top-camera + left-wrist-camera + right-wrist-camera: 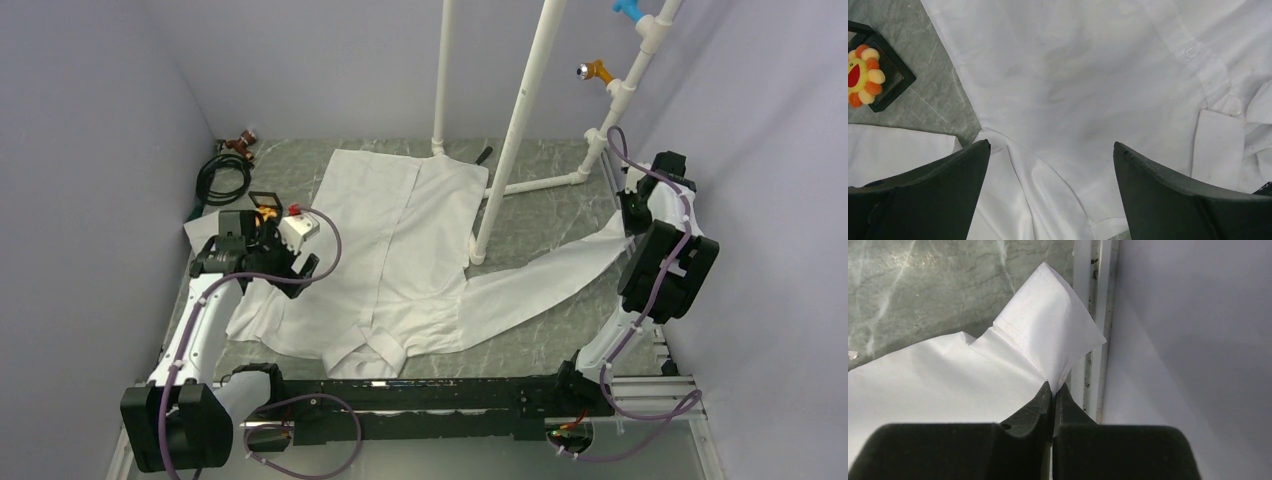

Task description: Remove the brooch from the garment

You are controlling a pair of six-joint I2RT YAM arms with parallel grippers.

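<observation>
White wrinkled fabric, the garment (400,250) lies flat on the grey marbled table (550,220), long axis near-to-far, collar near, 1 sleeve stretched right; the right gripper (1053,390) pinches its cuff, fingers closed; the left gripper (1050,144) gapes wide, empty, above the shirt front; the round petalled brooch (863,75) lies face up on a square black box (898,75) at the garment's left edge.

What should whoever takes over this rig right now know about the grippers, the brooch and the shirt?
Left gripper: open, empty, over the front of the garment.
Right gripper: shut on the garment's sleeve end.
Brooch: off the garment, lying on a black square tray beside it.
Done: the brooch looks removed.
Left: probably only releasing the sleeve.
</observation>
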